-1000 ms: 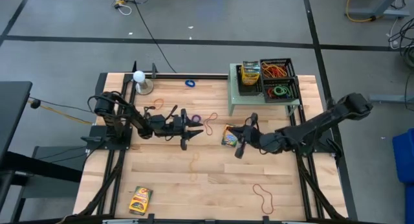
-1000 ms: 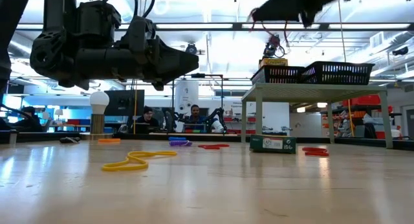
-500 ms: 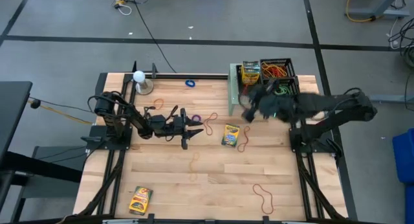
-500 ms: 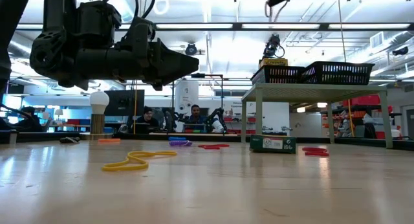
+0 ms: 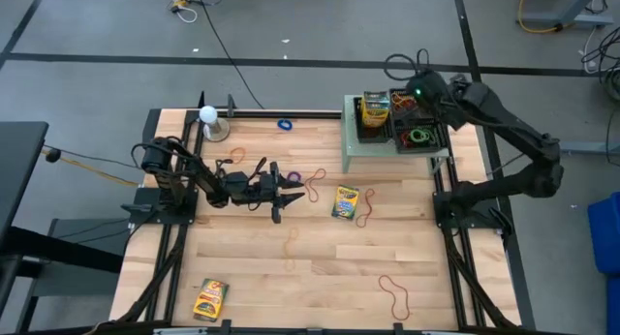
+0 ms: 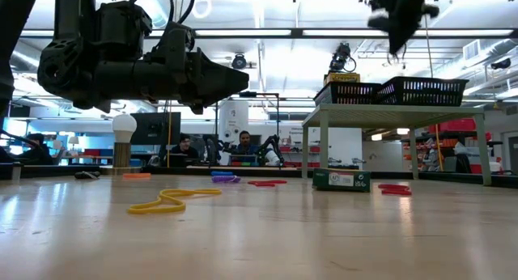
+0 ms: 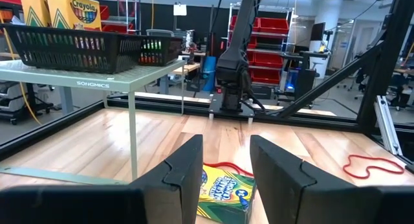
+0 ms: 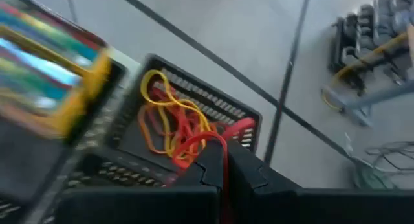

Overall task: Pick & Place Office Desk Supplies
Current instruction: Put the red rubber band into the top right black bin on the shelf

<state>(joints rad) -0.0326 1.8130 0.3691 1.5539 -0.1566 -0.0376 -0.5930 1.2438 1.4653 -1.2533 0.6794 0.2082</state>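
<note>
now the right gripper [image 5: 415,84] hangs over the far bin [image 5: 413,105] on the small shelf [image 5: 360,149], and its fingers are pressed together on a thin red band [image 8: 223,160] that dangles from the tips above the red, orange and yellow bands already inside. i judge the band very light, soft and floppy; it has no stiff shape, so it can cling to the pads or catch on the bin's mesh when it is let go. the best hold is a pinch on one strand, as it is now. it hangs limp, with its long axis pointing down toward the bin. the left gripper [image 5: 283,193] waits low over the middle of the table, its fingers apart and holding nothing, aimed at a crayon box [image 5: 345,202] lying flat nearby with a red band lying just beside it. this box looks light but stiff, with smooth cardboard faces; i would take it across its narrow width. its long axis runs roughly from the near edge toward the far edge, a little tilted.
</note>
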